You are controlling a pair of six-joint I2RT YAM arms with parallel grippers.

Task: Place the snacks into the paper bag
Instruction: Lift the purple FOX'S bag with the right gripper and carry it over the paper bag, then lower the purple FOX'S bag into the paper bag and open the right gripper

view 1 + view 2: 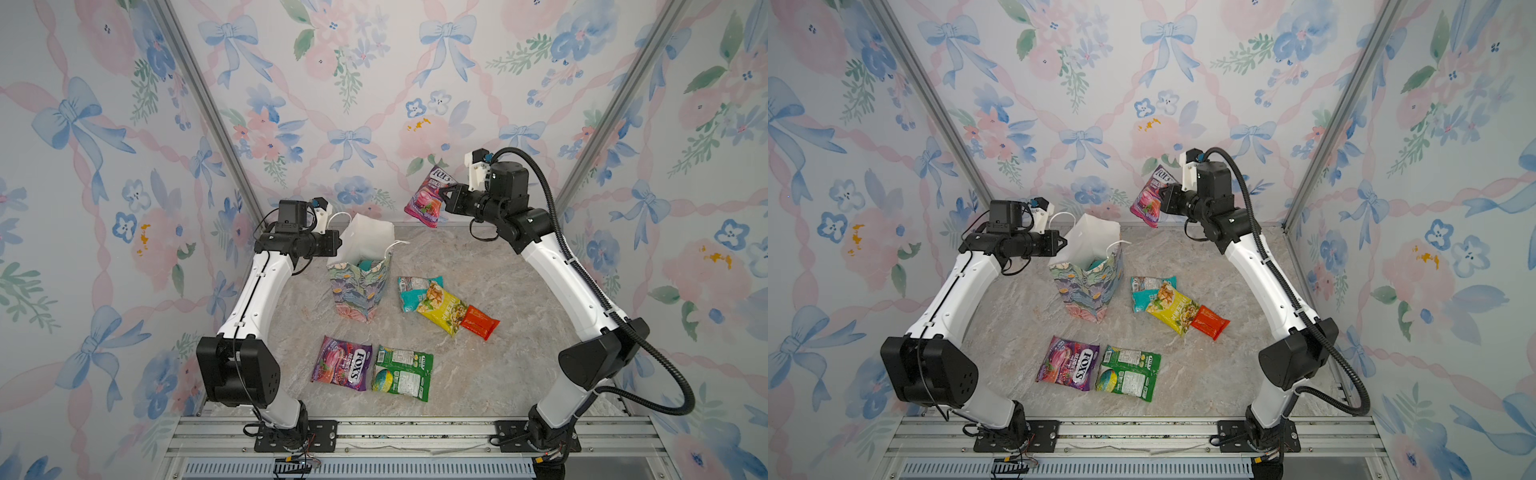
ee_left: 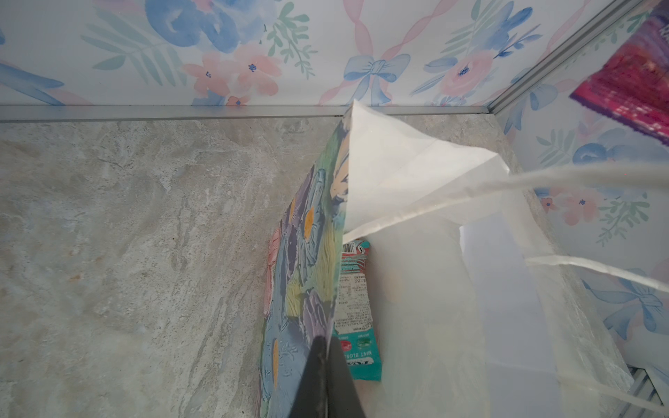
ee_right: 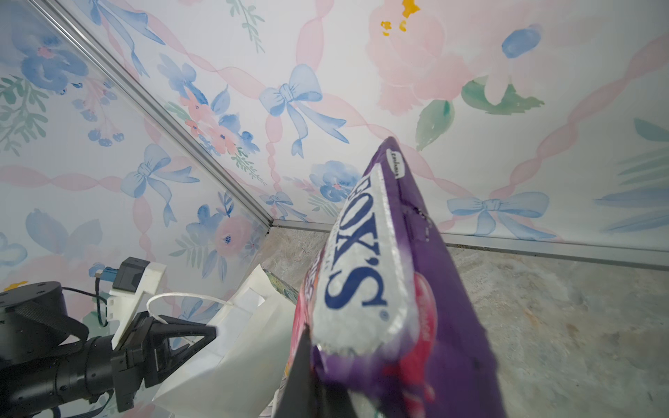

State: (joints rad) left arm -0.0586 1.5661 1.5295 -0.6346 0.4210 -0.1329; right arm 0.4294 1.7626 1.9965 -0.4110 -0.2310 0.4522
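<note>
The flowered paper bag (image 1: 359, 291) (image 1: 1088, 291) stands open at mid-table. My left gripper (image 1: 338, 245) (image 2: 327, 347) is shut on its near-left rim, holding the mouth wide. A teal packet (image 2: 356, 311) stands inside the bag against the wall. My right gripper (image 1: 444, 194) (image 3: 315, 347) is shut on a purple FOX'S packet (image 1: 428, 197) (image 3: 398, 289), hanging in the air behind and right of the bag. On the table lie a teal snack (image 1: 411, 291), a yellow one (image 1: 442, 309), a red-orange one (image 1: 480, 322), another purple FOX'S (image 1: 343, 363) and a green one (image 1: 403, 372).
Flowered walls close in the marble table on three sides, with slanted aluminium posts (image 1: 208, 104) at the back corners. A metal rail (image 1: 374, 432) carrying both arm bases runs along the front edge. The bag's white cord handles (image 2: 543, 181) hang loose over its mouth.
</note>
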